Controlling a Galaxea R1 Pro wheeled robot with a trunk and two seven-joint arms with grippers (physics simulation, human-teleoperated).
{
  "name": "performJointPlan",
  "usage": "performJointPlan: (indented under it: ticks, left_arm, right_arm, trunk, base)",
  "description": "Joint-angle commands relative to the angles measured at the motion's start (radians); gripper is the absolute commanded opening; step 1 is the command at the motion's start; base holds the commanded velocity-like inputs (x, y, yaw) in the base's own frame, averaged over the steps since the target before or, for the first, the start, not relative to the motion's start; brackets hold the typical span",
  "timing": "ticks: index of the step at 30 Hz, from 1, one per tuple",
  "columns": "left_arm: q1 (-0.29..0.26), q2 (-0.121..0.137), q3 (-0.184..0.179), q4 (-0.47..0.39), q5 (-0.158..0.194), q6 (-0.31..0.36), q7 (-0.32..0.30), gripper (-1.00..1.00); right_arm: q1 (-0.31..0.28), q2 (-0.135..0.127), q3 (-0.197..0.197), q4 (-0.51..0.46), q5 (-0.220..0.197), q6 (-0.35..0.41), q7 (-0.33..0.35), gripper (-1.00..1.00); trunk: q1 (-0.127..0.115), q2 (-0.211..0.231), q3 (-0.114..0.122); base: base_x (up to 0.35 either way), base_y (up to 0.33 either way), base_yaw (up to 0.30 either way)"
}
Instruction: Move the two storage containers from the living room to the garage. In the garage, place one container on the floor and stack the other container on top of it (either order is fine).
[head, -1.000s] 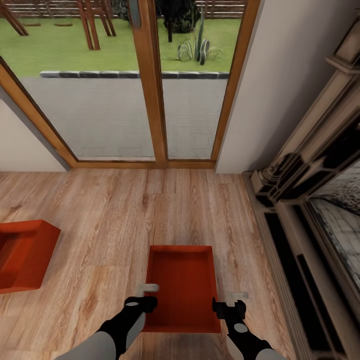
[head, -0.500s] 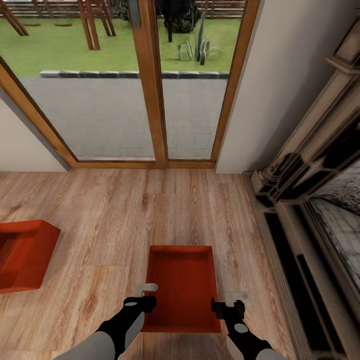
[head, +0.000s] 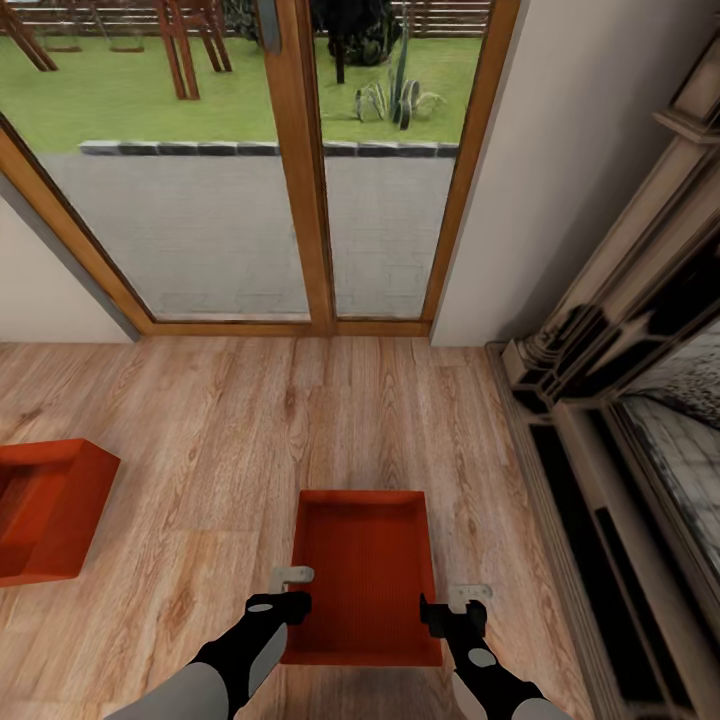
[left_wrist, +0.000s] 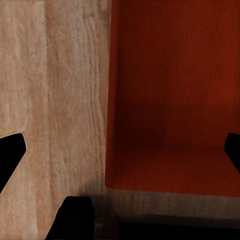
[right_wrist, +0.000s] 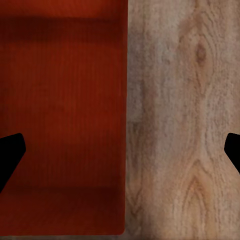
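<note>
In the living room, a red-orange storage container (head: 365, 575) lies on the light wood planks (head: 300, 420) just ahead of me. My left gripper (head: 292, 590) is open astride its left long wall, with one finger over the planks and one over the inside (left_wrist: 170, 100). My right gripper (head: 455, 603) is open astride the right long wall (right_wrist: 65, 110) in the same way. In the wrist views the dark fingers (left_wrist: 10, 155) (right_wrist: 10, 155) stand far apart and do not touch the walls. The second storage container (head: 45, 510) sits at the far left, cut off by the frame edge. The garage is out of view.
Wood-framed glass doors (head: 300, 200) close off the far side, with a paved terrace and lawn behind them. An ornate beige fireplace (head: 610, 420) lines the right side. Beige wall (head: 560, 170) stands between the doors and the fireplace. Open planks lie between the two containers.
Both grippers have crept a few pixels to the left beside the near container's walls. Neither container has moved.
</note>
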Motion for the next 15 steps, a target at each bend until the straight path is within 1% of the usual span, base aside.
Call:
performJointPlan:
  ticks: [1,8,10,15]
  left_arm:
    - [0.0,0.001,-0.009,-0.002,0.01,0.005,0.007,1.0]
    - [0.0,0.001,-0.008,-0.002,0.01,0.005,0.007,1.0]
    - [0.0,0.005,-0.006,-0.001,0.01,0.005,0.007,1.0]
    - [0.0,0.008,-0.005,-0.001,0.01,0.005,0.007,1.0]
  right_arm:
    - [-0.001,0.001,-0.007,0.001,0.011,-0.003,-0.003,1.0]
    - [-0.001,0.0,-0.008,0.002,0.011,-0.003,-0.003,1.0]
    - [-0.001,-0.001,-0.008,0.002,0.011,-0.004,-0.003,1.0]
    - [-0.001,-0.001,-0.008,0.002,0.011,-0.005,-0.003,1.0]
  trunk:
    - [0.004,-0.008,-0.004]
    - [0.031,-0.057,-0.026]
    - [0.038,-0.071,-0.032]
    - [0.058,-0.106,-0.048]
  base:
    - [0.0,0.0,0.0]
    - [0.0,0.0,0.0]
    - [0.0,0.0,0.0]
    - [0.0,0.0,0.0]
